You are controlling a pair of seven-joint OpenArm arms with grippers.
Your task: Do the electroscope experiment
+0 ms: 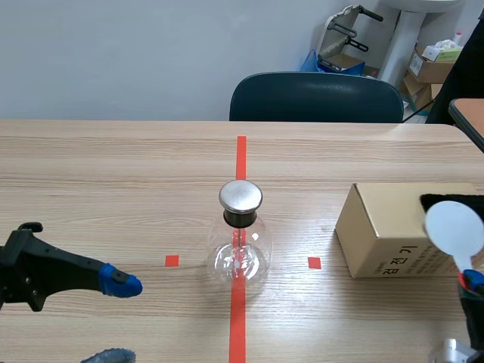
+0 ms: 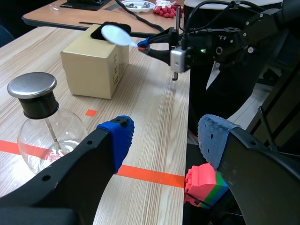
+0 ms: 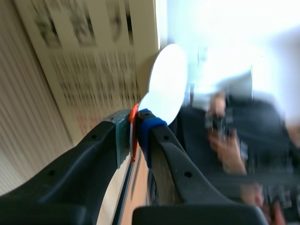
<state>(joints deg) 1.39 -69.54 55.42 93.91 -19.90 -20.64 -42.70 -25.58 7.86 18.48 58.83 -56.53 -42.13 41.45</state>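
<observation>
From where I stand, the right hand (image 3: 135, 136) is pinching the red stem of a white paddle (image 1: 454, 225), its pads pressed onto it. The round blade hangs over the near end of the cardboard box (image 1: 389, 234), by a dark patch (image 1: 450, 201) on the box top. The electroscope (image 1: 240, 246), a clear flask with a metal cap (image 1: 240, 195), stands upright mid-bench on the red tape line, well apart from the paddle. The left hand (image 2: 164, 140) hovers low over the bench (image 1: 113, 166) on its own side, fingers spread and holding nothing.

I judge that this is the charging stage, or just past it: the paddle is in hand but not yet brought to the flask. The next move calls for carrying the blade across to the cap and bringing it close without bumping the flask.

The scene view hides the grip almost entirely at its edge; the right wrist view shows the stem nipped between the pads. The scene and left wrist views show the thin rod inside the flask, and only the latter shows some toy blocks (image 2: 204, 185) past the bench edge. Whether the dark patch is cloth or an opening, I cannot tell.
</observation>
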